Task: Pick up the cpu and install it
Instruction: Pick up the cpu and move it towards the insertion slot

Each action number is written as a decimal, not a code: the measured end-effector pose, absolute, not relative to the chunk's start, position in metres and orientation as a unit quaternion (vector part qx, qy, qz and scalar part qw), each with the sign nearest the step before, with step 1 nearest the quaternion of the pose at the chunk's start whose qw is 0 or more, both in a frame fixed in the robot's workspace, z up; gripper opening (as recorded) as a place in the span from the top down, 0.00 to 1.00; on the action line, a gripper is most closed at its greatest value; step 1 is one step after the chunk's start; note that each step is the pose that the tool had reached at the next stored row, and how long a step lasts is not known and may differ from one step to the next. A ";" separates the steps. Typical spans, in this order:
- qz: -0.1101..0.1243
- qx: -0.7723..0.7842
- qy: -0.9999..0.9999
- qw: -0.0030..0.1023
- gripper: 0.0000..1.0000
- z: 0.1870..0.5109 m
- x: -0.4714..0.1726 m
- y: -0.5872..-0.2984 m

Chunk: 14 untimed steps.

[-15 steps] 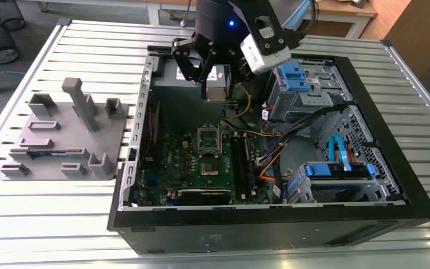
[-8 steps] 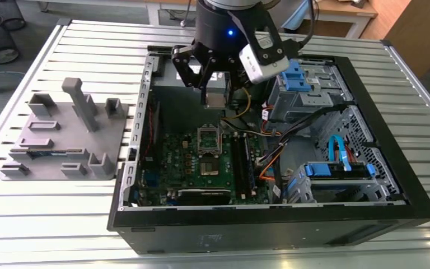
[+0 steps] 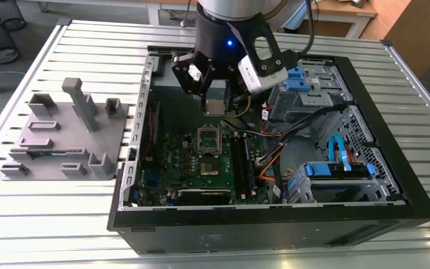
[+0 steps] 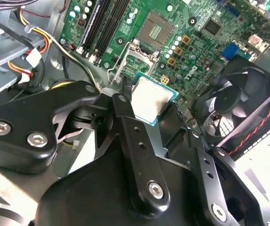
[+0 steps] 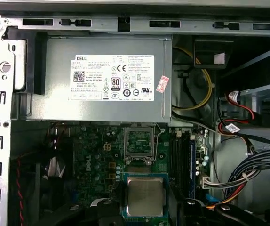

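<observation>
Tool, exterior view: my tool point(image 3: 215, 96) hangs inside the open computer case point(image 3: 275, 230), which stands on the slatted table point(image 3: 65, 224); it is clenched on the cpu point(image 3: 215, 106)
Cpu, exterior view: held flat and clear of the motherboard point(image 3: 200, 168), well apart from the grey fixture plate point(image 3: 58, 140) at the exterior view's left
Socket, exterior view: the socket point(image 3: 209, 140) lies below the cpu, apart from it and set a little toward the case's near wall
Grip, second wrist view: my fingers point(image 4: 123, 113) pinch the cpu point(image 4: 151, 101) by two opposite edges, its silver top facing the camera
Socket, second wrist view: the socket point(image 4: 156, 29) shows its bare contact field beyond the cpu; the case fan point(image 4: 241, 108) sits off to one side of my tool
Cpu, first wrist view: the cpu point(image 5: 145, 195) is seen from above, top side up
Socket, first wrist view: the socket's open frame lies between the cpu and the power supply point(image 5: 104, 77), just beside the cpu's edge
Relation that matters: I judge the cpu to be short of the socket, on the side toward the power supply, and above it
Alignment: the cpu's edges run about parallel with the socket's edges, so it looks squared up, not twisted
Risk: a tilted or offset seating could harm the contacts, as I judge it
</observation>
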State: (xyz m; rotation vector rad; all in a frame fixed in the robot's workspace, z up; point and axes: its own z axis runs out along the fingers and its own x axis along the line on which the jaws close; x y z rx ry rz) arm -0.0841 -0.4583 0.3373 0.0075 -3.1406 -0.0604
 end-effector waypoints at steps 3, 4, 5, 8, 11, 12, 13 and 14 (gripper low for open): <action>-0.019 0.000 -1.000 0.000 0.53 0.333 -0.084 -0.459; -0.019 0.000 -1.000 0.000 0.53 0.332 -0.084 -0.460; -0.019 -0.001 -1.000 0.000 0.53 0.331 -0.084 -0.460; -0.019 -0.003 -1.000 0.000 0.53 0.328 -0.084 -0.462; -0.019 -0.003 -1.000 0.000 0.53 0.328 -0.084 -0.462; -0.019 -0.003 -1.000 0.000 0.53 0.328 -0.084 -0.462; -0.019 -0.003 -1.000 0.000 0.53 0.328 -0.084 -0.462; -0.019 -0.003 -1.000 0.000 0.53 0.328 -0.084 -0.462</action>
